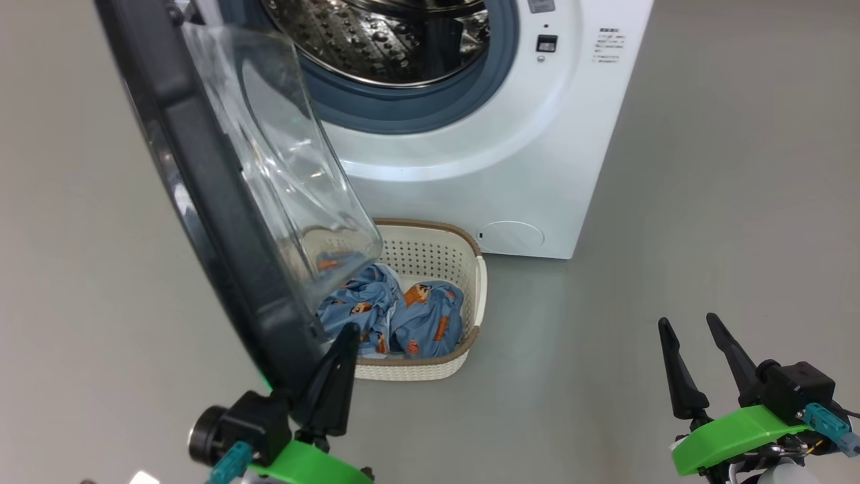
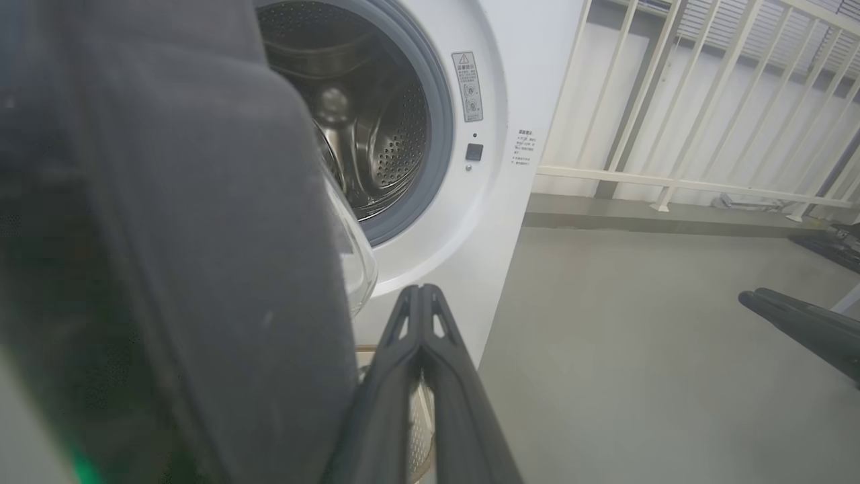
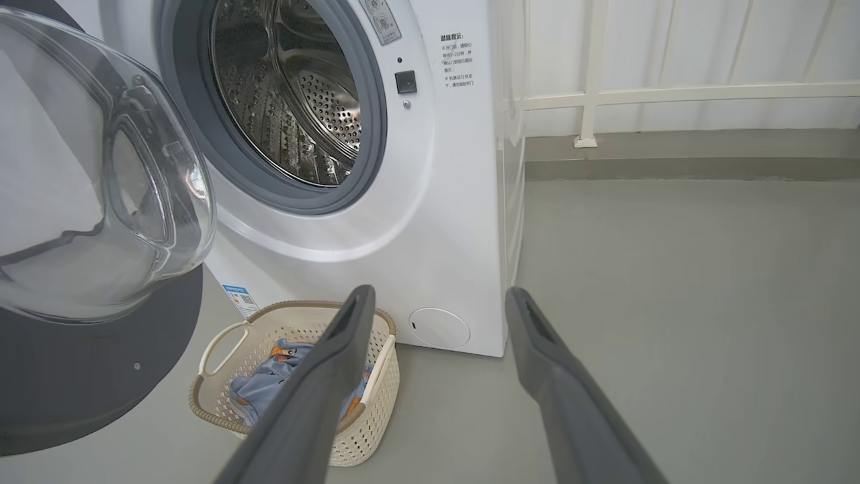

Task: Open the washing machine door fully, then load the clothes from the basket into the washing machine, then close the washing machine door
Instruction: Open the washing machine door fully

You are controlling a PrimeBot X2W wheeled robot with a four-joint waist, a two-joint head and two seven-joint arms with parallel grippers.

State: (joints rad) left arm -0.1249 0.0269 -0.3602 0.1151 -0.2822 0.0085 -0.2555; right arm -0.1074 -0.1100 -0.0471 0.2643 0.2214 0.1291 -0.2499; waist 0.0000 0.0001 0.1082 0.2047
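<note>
Nearest, the left gripper (image 1: pixel 346 339) is pinched closed and empty beside the swung-out washing machine door (image 1: pixel 201 202); the right gripper (image 1: pixel 689 323) gapes wide. Beyond, the clothes (image 1: pixel 403 312) lie in the basket (image 1: pixel 478 296) at the washing machine (image 1: pixel 537 168) front; loading and closing remain.

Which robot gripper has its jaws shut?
The left gripper, by the washing machine door: its jaws press together, while those of the right gripper stand apart.
</note>
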